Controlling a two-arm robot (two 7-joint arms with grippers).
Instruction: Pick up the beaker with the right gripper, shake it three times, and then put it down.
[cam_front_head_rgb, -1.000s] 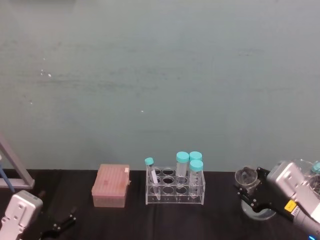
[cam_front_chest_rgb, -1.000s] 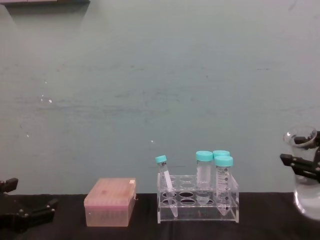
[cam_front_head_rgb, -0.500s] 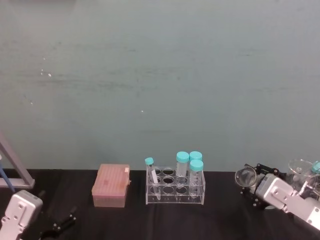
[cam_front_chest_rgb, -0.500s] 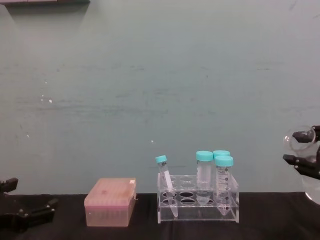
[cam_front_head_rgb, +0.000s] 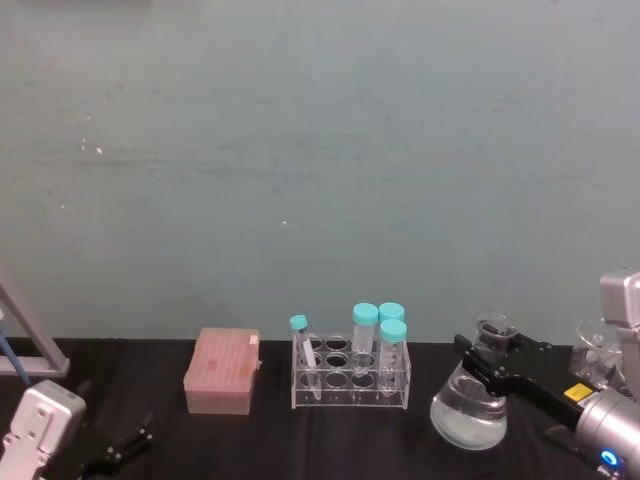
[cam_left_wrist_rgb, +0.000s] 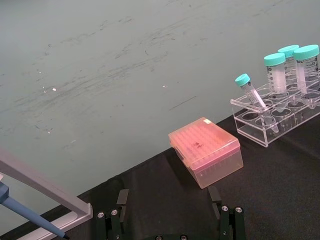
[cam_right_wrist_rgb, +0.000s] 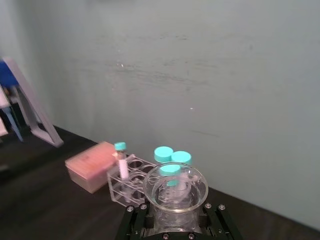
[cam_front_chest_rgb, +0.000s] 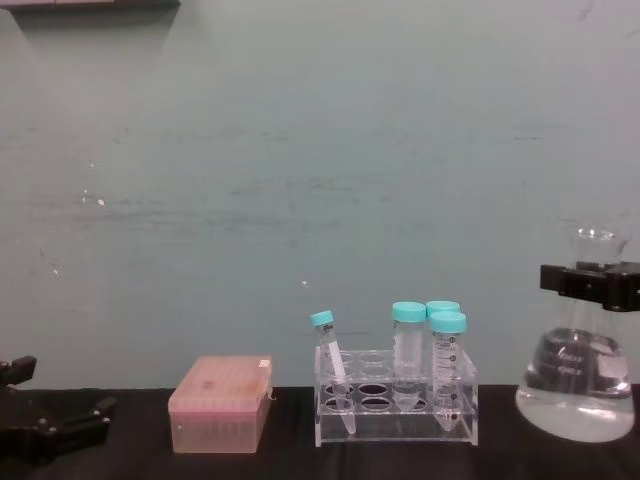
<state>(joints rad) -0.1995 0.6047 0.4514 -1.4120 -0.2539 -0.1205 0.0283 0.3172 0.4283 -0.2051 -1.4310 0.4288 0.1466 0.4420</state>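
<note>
The clear glass conical beaker (cam_front_chest_rgb: 577, 385) stands upright just right of the clear plastic rack of teal-capped tubes (cam_front_chest_rgb: 396, 400). Clear liquid pools in its wide base, and its narrow neck ends in a flared rim. The black right gripper (cam_front_chest_rgb: 592, 283) is clamped around that neck. Whether the base touches the black desk (cam_front_chest_rgb: 290, 445) cannot be told. The black left gripper (cam_left_wrist_rgb: 168, 205) sits low at the left, fingers spread wide.

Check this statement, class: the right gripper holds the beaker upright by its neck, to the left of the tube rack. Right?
Wrong side. The right gripper holds the beaker upright by its neck, to the right of the tube rack, as the chest view shows.
</note>
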